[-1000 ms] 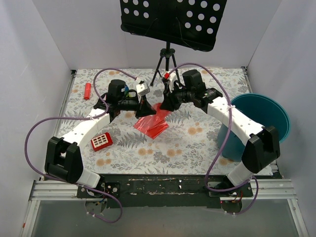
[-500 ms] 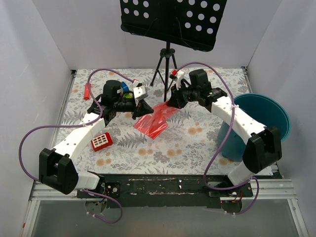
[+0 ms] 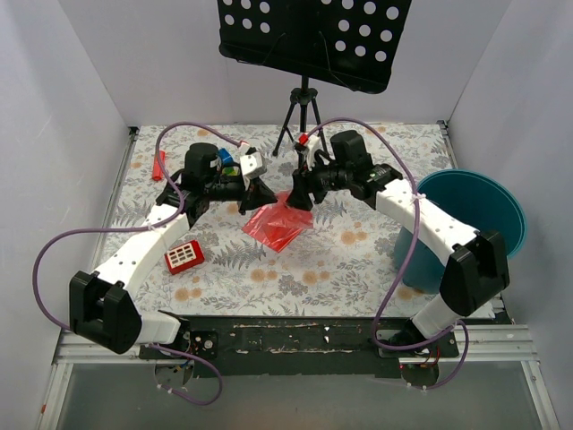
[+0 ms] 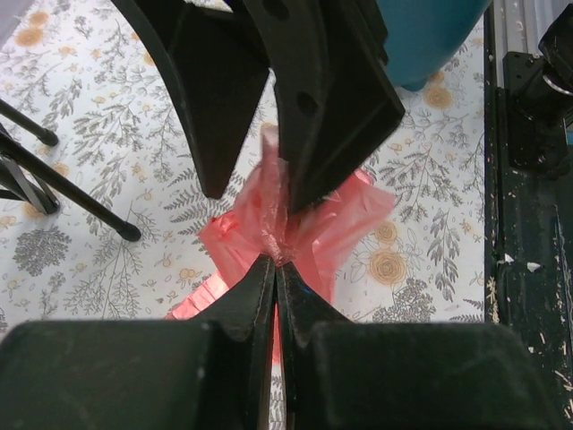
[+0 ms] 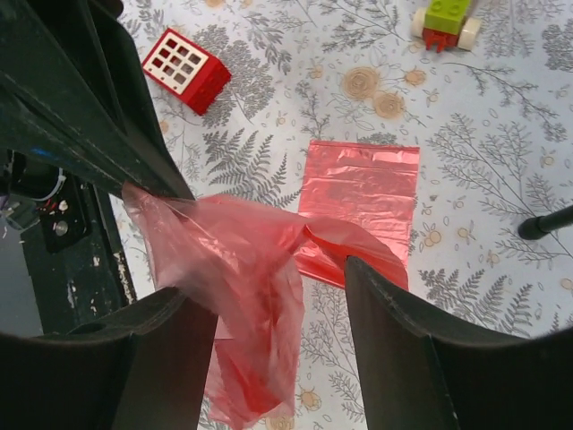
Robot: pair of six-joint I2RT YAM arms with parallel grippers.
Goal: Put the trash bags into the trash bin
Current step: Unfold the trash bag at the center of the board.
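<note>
The red-pink trash bag (image 3: 279, 219) lies mid-table with its far edge lifted. My left gripper (image 3: 255, 191) is shut on a pinch of that film (image 4: 276, 255), seen between its tips in the left wrist view (image 4: 275, 262). My right gripper (image 3: 300, 193) faces it, open, its jaws on either side of the hanging film (image 5: 242, 269) without closing (image 5: 267, 279). A flat part of the bag (image 5: 363, 193) rests on the table. The teal trash bin (image 3: 470, 219) stands at the right edge, its side showing in the left wrist view (image 4: 430, 36).
A red block with white squares (image 3: 183, 257) sits front left, also in the right wrist view (image 5: 186, 69). A small red cylinder (image 3: 158, 166) lies far left. A tripod stand (image 3: 303, 116) rises behind the grippers, its legs (image 4: 63, 179) near. A green toy (image 5: 448, 18) lies nearby.
The left arm's elbow swung out to the left while its gripper stayed at the bag. The right gripper drew back to the right, then returned to the bag's raised edge.
</note>
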